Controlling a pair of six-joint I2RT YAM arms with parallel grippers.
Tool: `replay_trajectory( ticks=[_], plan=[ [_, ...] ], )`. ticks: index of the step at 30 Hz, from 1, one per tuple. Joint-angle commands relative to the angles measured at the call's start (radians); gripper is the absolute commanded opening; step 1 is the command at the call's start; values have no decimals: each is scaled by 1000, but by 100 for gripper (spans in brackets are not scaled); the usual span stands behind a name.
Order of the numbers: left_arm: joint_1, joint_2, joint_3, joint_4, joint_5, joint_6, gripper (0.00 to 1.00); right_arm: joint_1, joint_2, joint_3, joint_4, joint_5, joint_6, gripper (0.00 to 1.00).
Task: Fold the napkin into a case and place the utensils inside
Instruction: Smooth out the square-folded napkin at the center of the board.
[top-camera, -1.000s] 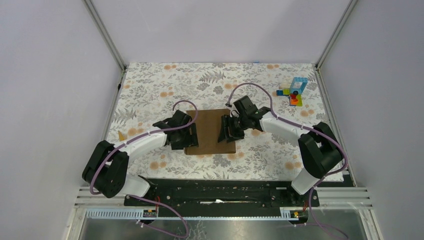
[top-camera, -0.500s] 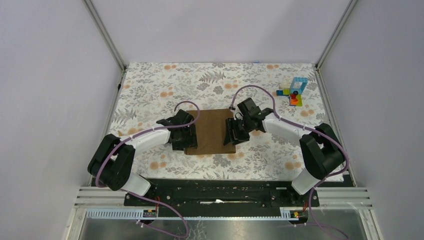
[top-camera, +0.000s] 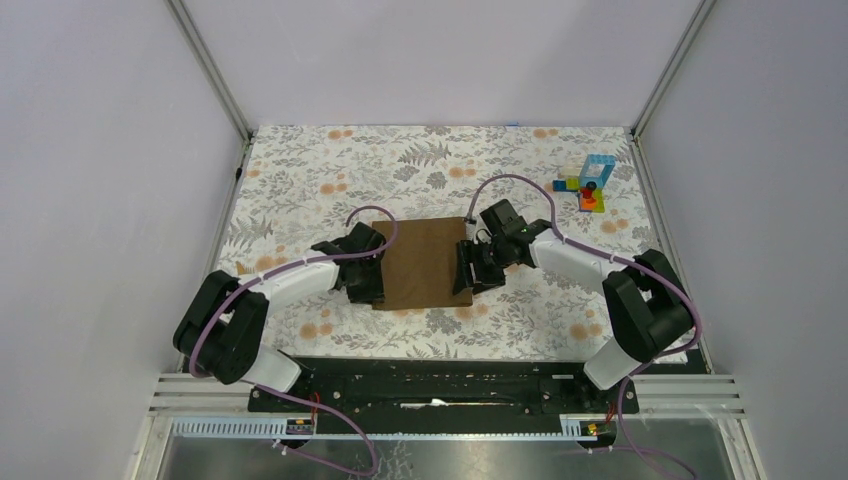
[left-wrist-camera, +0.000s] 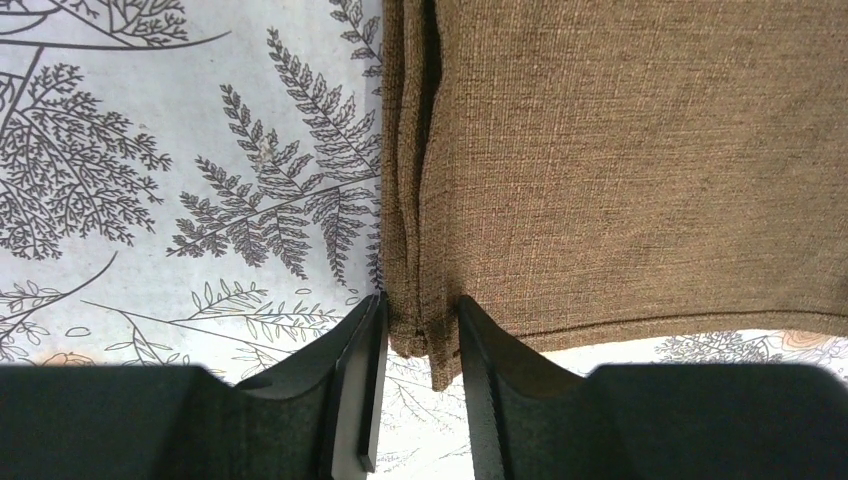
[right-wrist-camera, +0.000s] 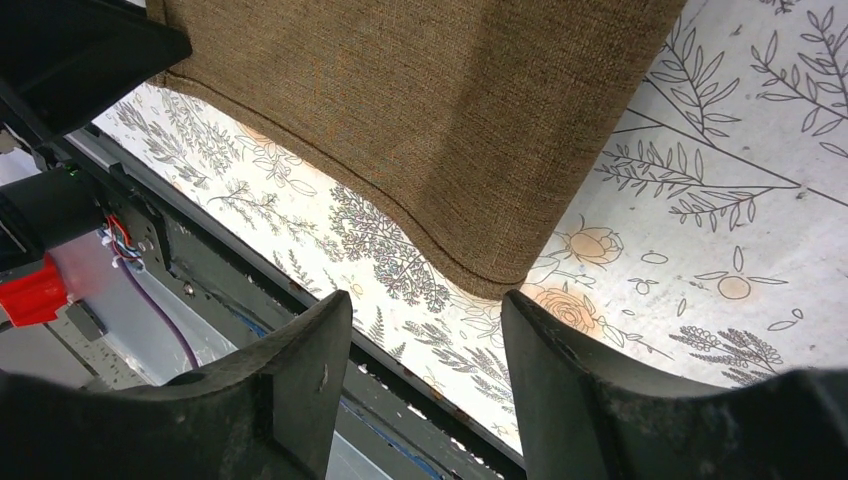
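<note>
The brown napkin (top-camera: 425, 265) lies folded flat on the floral covering between my two arms. My left gripper (top-camera: 372, 285) is at its near left corner. In the left wrist view the left gripper (left-wrist-camera: 420, 305) is narrowly closed around the napkin's (left-wrist-camera: 620, 170) layered left edge, with the cloth corner pinched between the fingers. My right gripper (top-camera: 466, 272) is at the napkin's right edge. In the right wrist view the right gripper (right-wrist-camera: 425, 300) is open and empty, with the napkin's (right-wrist-camera: 420, 110) near right corner just beyond the tips. No utensils are in view.
A small stack of colourful toy blocks (top-camera: 590, 185) stands at the far right of the floral table covering (top-camera: 300, 170). The black base rail (top-camera: 440, 385) runs along the near edge. Enclosure walls stand on both sides.
Both grippers are still at the napkin's side edges. More of the brown cloth shows between them.
</note>
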Motion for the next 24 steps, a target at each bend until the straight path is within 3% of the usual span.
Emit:
replay_trajectory(
  ticks=[1,5,12,18,24],
  plan=[
    [-2,-22,-35,14,-37,-9,35,-7,-56,5,-19,18,-18,64],
    [-3,-35,-52,24,-41,-16,29,-7,-42,1,54,-78,33,61],
    [-3,-26,-57,37,-43,-15,27,-7,24,-47,239,-202,121,56],
    [-3,-53,-34,0,-57,-13,34,-12,92,-107,244,-100,74,54],
    [-3,-161,67,-121,-74,-8,47,-11,74,-107,239,-130,82,54]
  ],
)
